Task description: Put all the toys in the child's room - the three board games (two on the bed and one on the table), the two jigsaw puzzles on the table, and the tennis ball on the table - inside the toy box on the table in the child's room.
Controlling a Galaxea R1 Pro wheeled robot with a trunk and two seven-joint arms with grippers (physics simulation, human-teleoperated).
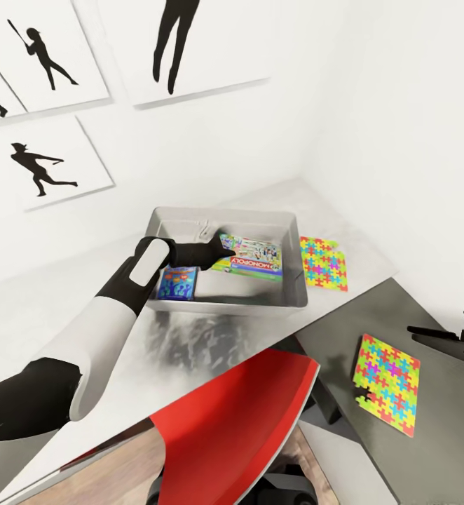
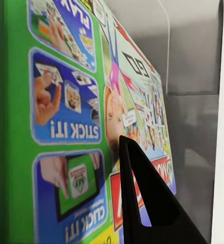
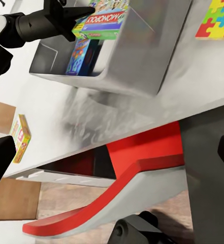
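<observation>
The toy box (image 1: pixel 296 231), a pale grey bin, stands on the table (image 1: pixel 190 351) by the wall. Inside it a blue board game (image 1: pixel 177 283) lies flat. My left gripper (image 1: pixel 218 251) reaches into the bin, shut on the end of the green Monopoly board game (image 1: pixel 254 261), which hangs tilted at rim height. One finger (image 2: pixel 142 203) presses its printed face. A jigsaw puzzle (image 1: pixel 323 263) lies right of the bin, another jigsaw puzzle (image 1: pixel 386 382) on the dark side table. My right gripper (image 1: pixel 422 332) hovers open beside it. A small yellow board game (image 3: pixel 20 138) sits near the desk's end. The tennis ball and bed are out of view.
A red chair (image 1: pixel 239 428) is pushed up against the desk's front edge, under my left arm. Black baseball-player pictures (image 1: pixel 43 165) hang on the white wall behind the bin. Wood floor (image 3: pixel 10 198) shows below the desk.
</observation>
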